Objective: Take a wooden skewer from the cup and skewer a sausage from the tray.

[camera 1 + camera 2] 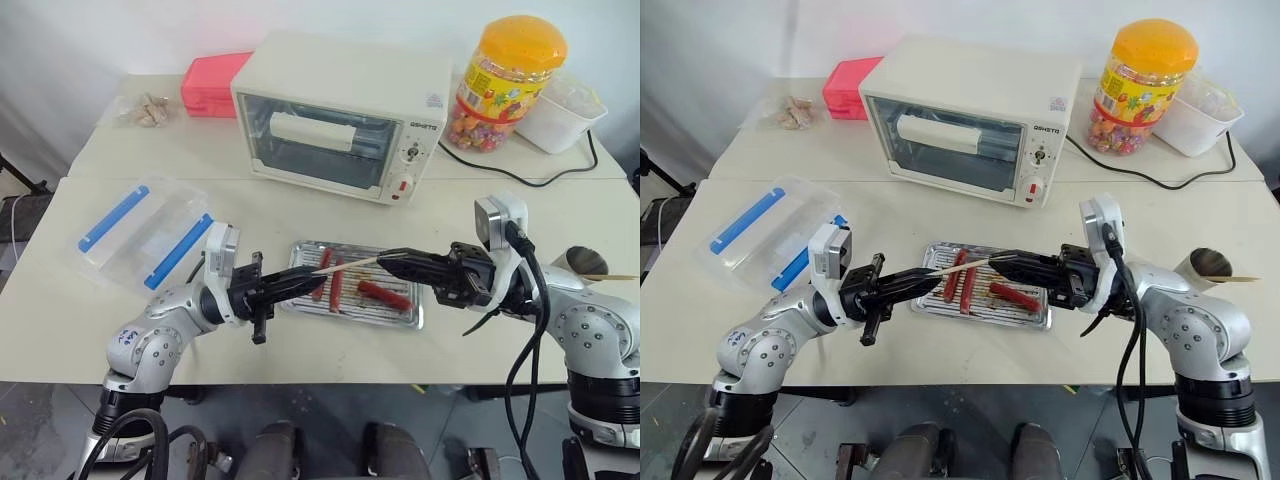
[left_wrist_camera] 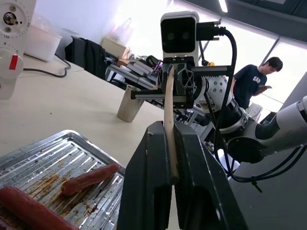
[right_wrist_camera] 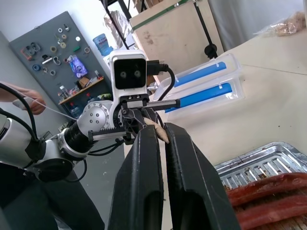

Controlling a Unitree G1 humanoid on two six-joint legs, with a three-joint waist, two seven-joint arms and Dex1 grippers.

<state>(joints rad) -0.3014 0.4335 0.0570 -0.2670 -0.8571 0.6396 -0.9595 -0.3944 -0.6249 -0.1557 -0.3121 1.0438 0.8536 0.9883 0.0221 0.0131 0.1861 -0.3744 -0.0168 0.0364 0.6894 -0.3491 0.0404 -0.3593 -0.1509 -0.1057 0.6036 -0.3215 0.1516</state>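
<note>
Above tray [image 1: 412, 318], wooden skewer [image 1: 345, 266] clamped at both ends by left gripper [image 1: 318, 274] and right gripper [image 1: 384, 259], sausage [image 1: 385, 295] below, toaster oven [image 1: 340, 112] behind, cup [image 1: 581, 262] far right.

Cream table [image 1: 480, 220] with tray [image 1: 404, 318], cup [image 1: 585, 262], toaster oven [image 1: 340, 115], clear box [image 1: 150, 235].
</note>
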